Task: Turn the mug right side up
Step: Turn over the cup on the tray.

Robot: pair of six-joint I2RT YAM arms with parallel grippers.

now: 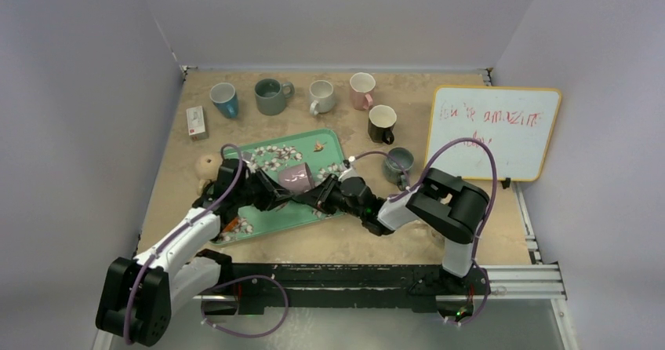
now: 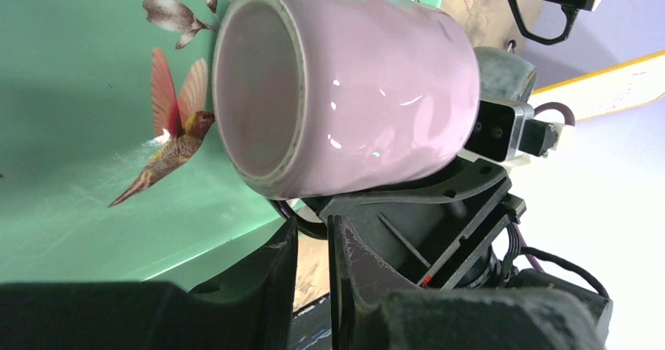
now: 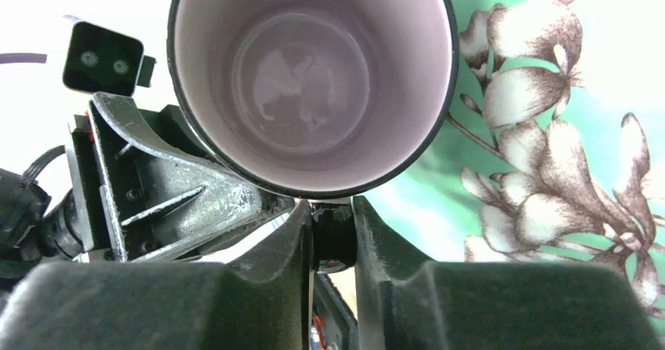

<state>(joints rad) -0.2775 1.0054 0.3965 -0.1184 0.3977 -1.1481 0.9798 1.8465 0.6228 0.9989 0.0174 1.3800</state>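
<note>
The pink mug lies on its side over the green tray, my left tool pinched narrow on it, my right tool narrow too but I cannot tell if it grips, so I should tip its mouth up slowly.

A glossy pink mug is seen against a mint-green tray printed with pale brown-and-white blossoms and a red-winged hummingbird, on a tan desk beside a yellow-framed whiteboard lettered in red.
</note>
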